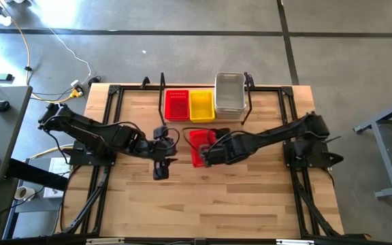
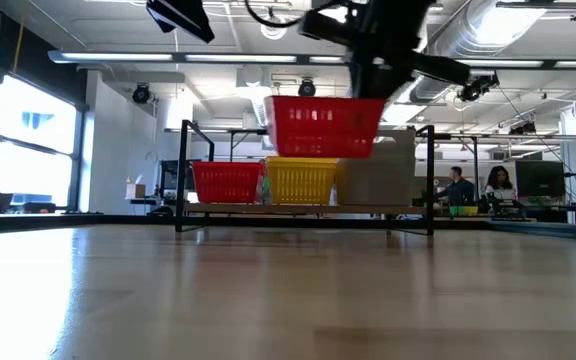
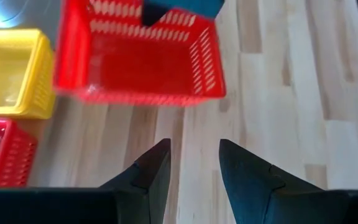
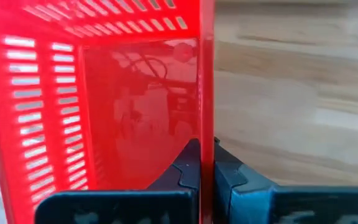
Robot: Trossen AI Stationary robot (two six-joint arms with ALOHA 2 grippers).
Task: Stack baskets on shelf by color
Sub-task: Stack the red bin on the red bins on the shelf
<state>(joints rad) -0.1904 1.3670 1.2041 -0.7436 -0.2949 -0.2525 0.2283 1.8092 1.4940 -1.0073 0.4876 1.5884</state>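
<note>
Red plastic is pinched between the shut fingers of the right gripper, which is clamped on 1 side wall of a red basket held clear of the table, as is shown in the low view, where the basket hangs in the air above the level of the shelved ones. On the shelf at the table's far edge, 3 stations are seen to be filled: a red pile at the left end, a yellow pile in the middle and a grey-white pile at the right end. The carried basket is seen hanging just in front of the shelf, nearly in line with the yellow pile, so that the matching red pile lies farther from the arm's base and toward the left. The basket's long axis is judged to run roughly front to back, much as the shelved baskets lie, so little turning should be called for; a shift to the left and forward, then a lowering, is judged to be what remains. The left gripper is held just beside the carried basket on its left, with its fingers parted and nothing between them; although it is the nearer to the red pile, the load is borne by the right arm alone.
</note>
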